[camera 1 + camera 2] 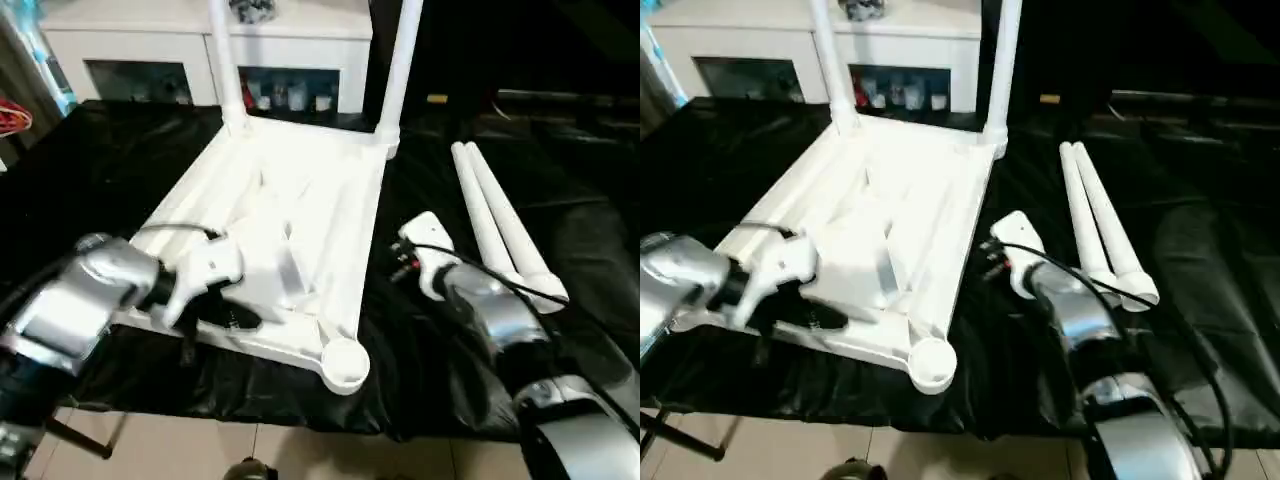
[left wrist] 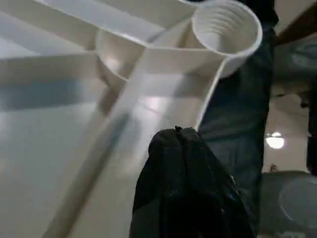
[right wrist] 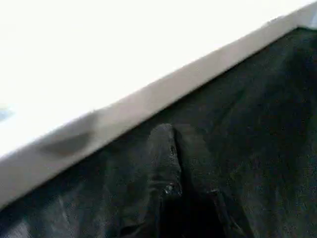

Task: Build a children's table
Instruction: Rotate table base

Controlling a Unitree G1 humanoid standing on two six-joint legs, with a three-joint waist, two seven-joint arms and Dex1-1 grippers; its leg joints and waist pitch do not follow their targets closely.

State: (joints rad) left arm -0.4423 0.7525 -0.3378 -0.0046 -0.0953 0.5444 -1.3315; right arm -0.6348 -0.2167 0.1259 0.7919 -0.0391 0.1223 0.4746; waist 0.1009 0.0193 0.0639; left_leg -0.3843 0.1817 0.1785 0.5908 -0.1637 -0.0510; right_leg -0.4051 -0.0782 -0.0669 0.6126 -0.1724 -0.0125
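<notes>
Lying upside down on the black-covered bench [image 1: 90,170], the children's table [image 1: 300,215] has two legs [image 1: 398,70] standing in its far sockets; two loose legs [image 1: 495,220] lie beside it. Left tool [image 2: 181,136] and right tool [image 3: 171,136] have fingers together, empty.

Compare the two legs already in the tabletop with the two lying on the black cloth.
The fitted legs stand upright in the far corner sockets of the upturned tabletop; the loose legs lie flat on the black cloth to its right.

The fitted pair stands apart, one per corner; the loose pair lies side by side, touching.

All four are white, round and tapered.
</notes>
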